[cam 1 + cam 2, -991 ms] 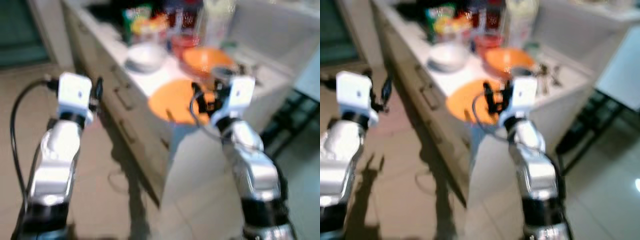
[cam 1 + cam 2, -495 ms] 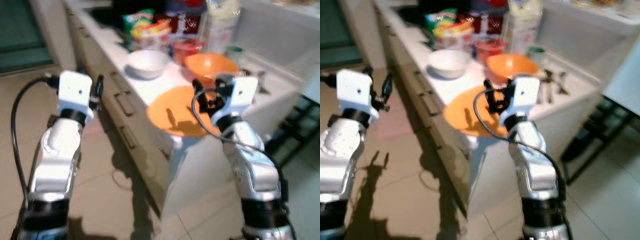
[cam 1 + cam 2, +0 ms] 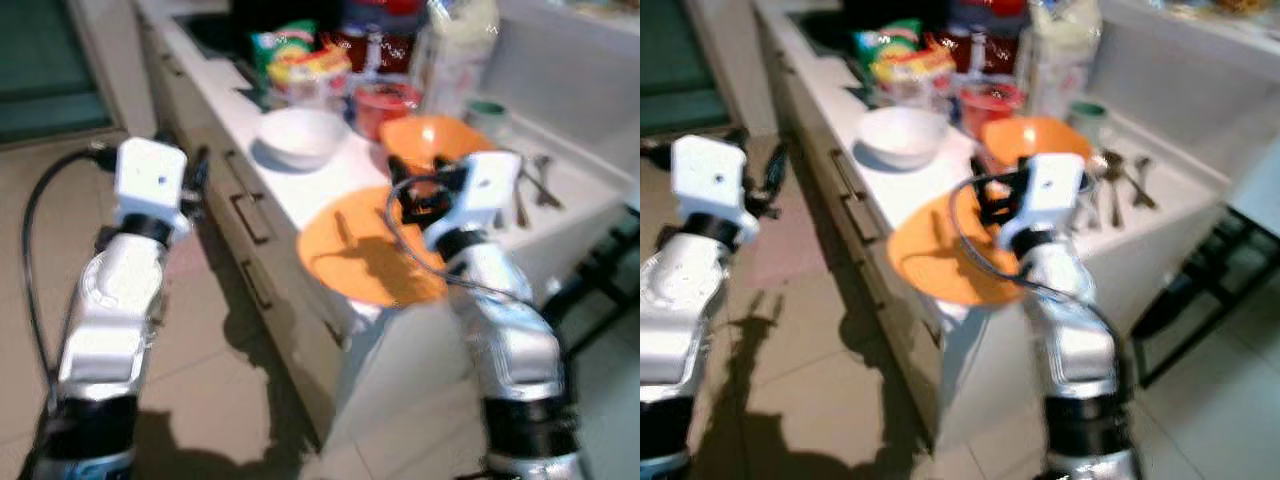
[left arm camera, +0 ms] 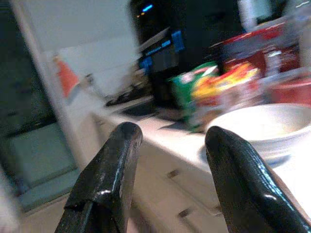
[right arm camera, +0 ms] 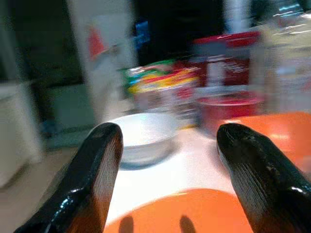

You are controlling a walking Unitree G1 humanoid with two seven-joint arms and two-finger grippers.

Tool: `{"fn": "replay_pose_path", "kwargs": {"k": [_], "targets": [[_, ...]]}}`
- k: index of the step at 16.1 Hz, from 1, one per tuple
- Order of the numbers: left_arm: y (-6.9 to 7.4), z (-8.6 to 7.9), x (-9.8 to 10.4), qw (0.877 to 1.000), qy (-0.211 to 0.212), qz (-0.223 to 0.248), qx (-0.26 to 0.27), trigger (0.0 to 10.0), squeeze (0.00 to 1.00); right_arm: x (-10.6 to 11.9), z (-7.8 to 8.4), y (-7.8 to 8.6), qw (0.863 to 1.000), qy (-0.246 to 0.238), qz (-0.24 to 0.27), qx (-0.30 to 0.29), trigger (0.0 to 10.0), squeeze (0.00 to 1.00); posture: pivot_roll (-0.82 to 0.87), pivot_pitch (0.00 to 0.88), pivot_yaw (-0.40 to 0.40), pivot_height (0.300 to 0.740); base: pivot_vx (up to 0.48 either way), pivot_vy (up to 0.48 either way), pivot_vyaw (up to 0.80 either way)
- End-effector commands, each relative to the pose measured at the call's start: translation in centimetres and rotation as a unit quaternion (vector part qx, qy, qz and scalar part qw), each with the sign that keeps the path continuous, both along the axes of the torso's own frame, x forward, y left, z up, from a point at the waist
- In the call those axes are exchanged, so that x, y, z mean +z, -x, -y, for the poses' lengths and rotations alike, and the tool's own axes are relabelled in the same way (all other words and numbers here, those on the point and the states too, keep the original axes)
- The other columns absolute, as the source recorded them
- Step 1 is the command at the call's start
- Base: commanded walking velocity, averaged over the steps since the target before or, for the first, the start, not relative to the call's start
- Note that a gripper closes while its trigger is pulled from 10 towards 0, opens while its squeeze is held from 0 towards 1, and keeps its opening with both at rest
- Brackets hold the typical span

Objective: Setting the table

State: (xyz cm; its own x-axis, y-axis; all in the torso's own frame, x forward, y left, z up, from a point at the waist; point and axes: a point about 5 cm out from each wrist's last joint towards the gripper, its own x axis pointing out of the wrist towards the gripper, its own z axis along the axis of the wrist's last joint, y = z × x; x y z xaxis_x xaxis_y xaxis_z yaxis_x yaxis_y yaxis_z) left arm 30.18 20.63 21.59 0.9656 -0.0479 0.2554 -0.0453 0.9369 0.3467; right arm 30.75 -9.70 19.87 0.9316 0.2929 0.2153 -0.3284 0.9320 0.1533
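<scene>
An orange plate (image 3: 368,258) lies at the near edge of the white counter (image 3: 300,190), jutting a little past it. Behind it stand an orange bowl (image 3: 432,140) and a white bowl (image 3: 300,136). My right gripper (image 3: 425,186) hovers open over the plate's far rim, just before the orange bowl, with nothing between its fingers. In the right wrist view the plate (image 5: 194,213), the white bowl (image 5: 146,135) and the orange bowl (image 5: 277,127) lie ahead of the open gripper (image 5: 170,133). My left gripper (image 3: 197,180) is open and empty, held over the floor beside the cabinet drawers.
A red container (image 3: 386,98), snack packets (image 3: 300,62) and a white printed package crowd the back of the counter. Several spoons (image 3: 530,190) lie at the right. Drawer handles (image 3: 248,215) line the cabinet front. Tiled floor (image 3: 190,400) lies to the left.
The whole view has shifted, so the counter now sits nearer and lower in the picture. My right gripper stands further over the plate, closer to the orange bowl. The left arm keeps its pose.
</scene>
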Motion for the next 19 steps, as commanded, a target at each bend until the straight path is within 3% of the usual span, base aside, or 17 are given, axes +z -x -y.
{"fn": "replay_pose_path", "kwargs": {"k": [1,9,12,14,15,17,19], "targets": [[-0.1,0.6,0.3,1.000,0.001,0.004,-0.011,10.0,0.00,0.4,0.7,-0.1,1.000,0.006,0.009,-0.011,10.0,0.00,0.05,0.000,-0.031,0.740,0.345,0.000,0.00],[-0.1,0.7,0.3,1.000,0.003,0.005,-0.012,10.0,0.00,0.6,0.8,-0.1,1.000,0.007,0.011,-0.011,10.0,0.00,0.05,0.000,-0.034,0.740,0.344,0.000,0.00],[-0.1,0.7,0.2,1.000,0.004,0.002,-0.011,10.0,0.00,0.6,0.8,-0.1,1.000,0.007,0.012,-0.010,10.0,0.00,0.05,0.000,-0.034,0.740,0.089,0.000,0.00],[-0.2,0.7,0.2,0.999,0.032,0.002,-0.022,10.0,0.00,0.6,0.7,0.0,1.000,0.007,0.012,-0.010,10.0,0.00,0.05,0.000,-0.031,0.740,0.000,0.000,0.00],[-0.6,0.9,0.7,0.994,0.096,-0.002,-0.044,10.0,1.00,0.6,0.7,0.0,1.000,0.009,0.013,-0.010,10.0,0.00,0.05,0.000,-0.035,0.740,0.000,0.000,0.00],[-1.3,1.1,1.7,0.986,0.151,-0.005,-0.071,10.0,1.00,0.6,0.6,0.0,0.999,0.031,0.014,-0.005,10.0,0.00,0.06,0.000,-0.041,0.740,0.000,0.000,0.00],[-1.9,1.2,2.2,0.983,0.165,-0.005,-0.084,10.0,1.00,0.5,0.7,-0.1,0.999,0.045,0.013,0.001,10.0,0.00,0.06,0.000,-0.043,0.740,0.000,0.000,0.00]]}}
